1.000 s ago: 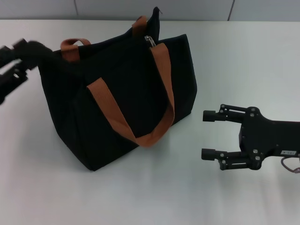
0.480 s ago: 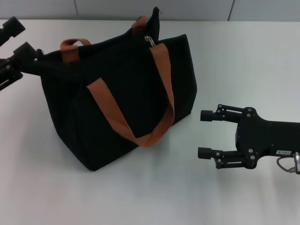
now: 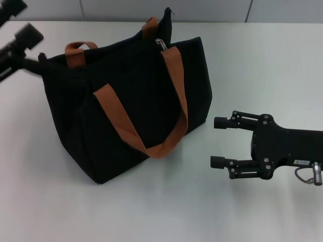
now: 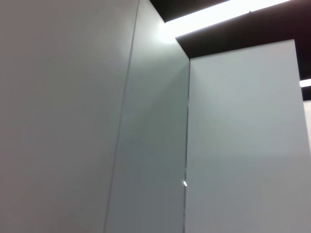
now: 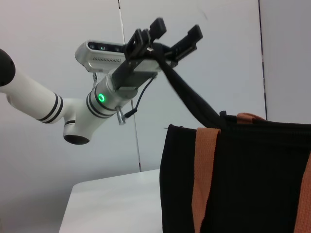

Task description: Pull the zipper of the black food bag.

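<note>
The black food bag [image 3: 136,101] stands on the white table [image 3: 151,212], its orange-brown handles [image 3: 174,80] draped over the near side. The silver zipper pull [image 3: 160,44] sits at the top edge near the far handle. My left gripper [image 3: 21,19] is raised beyond the bag's left end with its fingers apart. In the right wrist view [image 5: 175,30] a black strip [image 5: 192,94] of the bag rises taut to the base of its fingers. My right gripper [image 3: 217,142] is open and empty on the table right of the bag [image 5: 252,174].
Grey wall panels [image 3: 166,10] stand behind the table's far edge. The left wrist view shows only wall panels [image 4: 146,145] and a ceiling light [image 4: 204,14]. Bare table lies in front of and right of the bag.
My left gripper has risen and moved away from the bag's left end, drawing the black strip out. My right gripper has crept slightly left toward the bag. The bag has not moved.
</note>
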Robot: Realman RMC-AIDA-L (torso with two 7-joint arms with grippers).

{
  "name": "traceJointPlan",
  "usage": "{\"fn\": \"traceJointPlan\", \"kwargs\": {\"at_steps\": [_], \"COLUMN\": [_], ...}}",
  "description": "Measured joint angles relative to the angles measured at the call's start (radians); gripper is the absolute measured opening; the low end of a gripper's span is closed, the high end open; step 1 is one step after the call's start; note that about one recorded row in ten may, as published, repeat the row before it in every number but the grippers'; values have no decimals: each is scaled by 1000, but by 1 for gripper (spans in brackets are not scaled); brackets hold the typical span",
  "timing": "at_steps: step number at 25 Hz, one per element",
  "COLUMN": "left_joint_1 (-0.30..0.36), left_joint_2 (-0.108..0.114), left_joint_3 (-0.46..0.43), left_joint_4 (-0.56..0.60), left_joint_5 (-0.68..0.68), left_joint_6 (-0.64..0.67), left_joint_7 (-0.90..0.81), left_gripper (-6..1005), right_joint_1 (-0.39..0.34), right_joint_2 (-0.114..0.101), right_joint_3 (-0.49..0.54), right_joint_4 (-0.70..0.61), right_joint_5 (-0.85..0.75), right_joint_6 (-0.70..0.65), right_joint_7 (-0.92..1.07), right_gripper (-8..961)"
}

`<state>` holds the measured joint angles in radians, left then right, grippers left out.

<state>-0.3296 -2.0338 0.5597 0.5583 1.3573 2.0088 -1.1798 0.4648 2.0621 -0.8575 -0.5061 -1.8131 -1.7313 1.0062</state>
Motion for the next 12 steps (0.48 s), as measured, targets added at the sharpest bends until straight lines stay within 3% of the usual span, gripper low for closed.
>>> {"fn": "traceJointPlan", "kwargs": {"at_steps": [7, 9, 10, 12], "left_joint_1": [-1, -2, -1, -1], "left_joint_2": [11, 15, 21, 24], "left_joint_3": [32, 86, 159, 199], "left_joint_4": [11, 38, 67, 82], "left_joint_5": [-96, -104, -107, -107], "left_joint_6": [2, 2, 2, 2], "left_joint_7": [-51, -80, -100, -111], "left_gripper": [808, 808, 808, 808], "right_joint_1": [7, 8, 11, 14], "right_joint_2": [1, 1, 1, 1], "right_joint_3": [0, 0, 0, -1], "right_joint_4": [1, 1, 1, 2], "right_joint_5": [0, 0, 0, 0], "right_joint_6": [6, 9, 18, 25], "right_joint_7": [0, 0, 0, 0], "right_gripper": [820, 820, 820, 820]}}
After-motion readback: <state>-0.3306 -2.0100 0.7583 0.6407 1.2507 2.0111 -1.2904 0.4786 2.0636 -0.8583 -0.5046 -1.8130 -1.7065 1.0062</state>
